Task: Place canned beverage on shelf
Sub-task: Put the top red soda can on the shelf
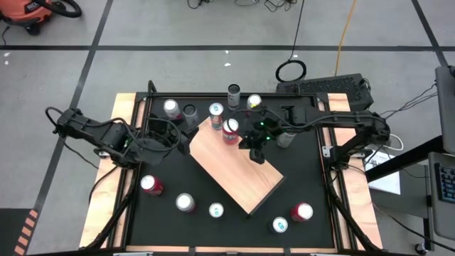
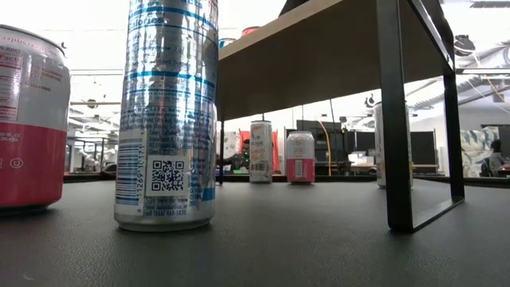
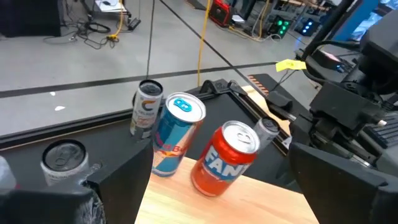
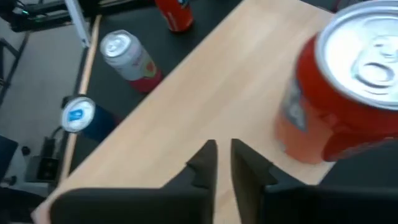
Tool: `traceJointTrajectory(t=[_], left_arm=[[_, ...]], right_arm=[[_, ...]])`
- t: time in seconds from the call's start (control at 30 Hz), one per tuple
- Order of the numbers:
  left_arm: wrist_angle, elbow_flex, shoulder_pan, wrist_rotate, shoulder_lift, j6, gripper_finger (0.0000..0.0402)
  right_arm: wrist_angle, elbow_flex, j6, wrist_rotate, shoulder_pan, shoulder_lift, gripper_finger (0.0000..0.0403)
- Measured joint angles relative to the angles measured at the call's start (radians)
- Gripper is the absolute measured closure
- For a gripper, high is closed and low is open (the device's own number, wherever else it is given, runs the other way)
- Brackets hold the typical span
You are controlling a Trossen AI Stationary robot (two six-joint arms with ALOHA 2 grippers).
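The shelf (image 1: 227, 174) is a pale wooden slab lying askew over the middle of the black table, raised on black legs (image 2: 396, 119). At its far corner a red can (image 1: 230, 129) and a blue can (image 1: 217, 112) stand upright. My right gripper (image 1: 257, 156) is shut with nothing between its fingers. It hangs over the bare wood (image 4: 205, 81), just beside the red can (image 4: 342, 81). My left gripper (image 1: 183, 141) is open at the shelf's left edge, its fingers spread wide and aimed at the blue can (image 3: 177, 134) and the red can (image 3: 227, 158).
Loose cans stand on the table around the shelf: several beyond its far corner (image 1: 171, 107) (image 1: 234, 92) (image 1: 254, 102) and several along the near side (image 1: 151, 185) (image 1: 185, 203) (image 1: 280, 225) (image 1: 302, 211). A tall silver-blue can (image 2: 167, 112) fills the low view's foreground.
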Motion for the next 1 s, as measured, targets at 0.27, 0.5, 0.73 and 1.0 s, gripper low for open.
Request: traceJointTrajectory(t=[0.27, 0.5, 0.73, 1.0], left_arm=[[-0.014, 0.000, 0.021, -0.001, 0.000, 0.000, 0.0026], [-0.014, 0.000, 0.020, -0.002, 0.000, 0.000, 0.0027], [-0.014, -0.001, 0.021, -0.002, 0.000, 0.001, 0.0027], [-0.026, -0.001, 0.021, -0.003, 0.000, 0.005, 0.0027]], right_arm=[[0.009, 0.000, -0.030, 0.001, -0.062, 0.002, 0.0395], [0.009, 0.000, -0.033, 0.001, -0.094, 0.001, 0.0401], [0.009, 0.000, -0.036, 0.001, -0.109, 0.001, 0.0402], [0.007, 0.000, -0.036, 0.001, -0.123, 0.001, 0.0403]])
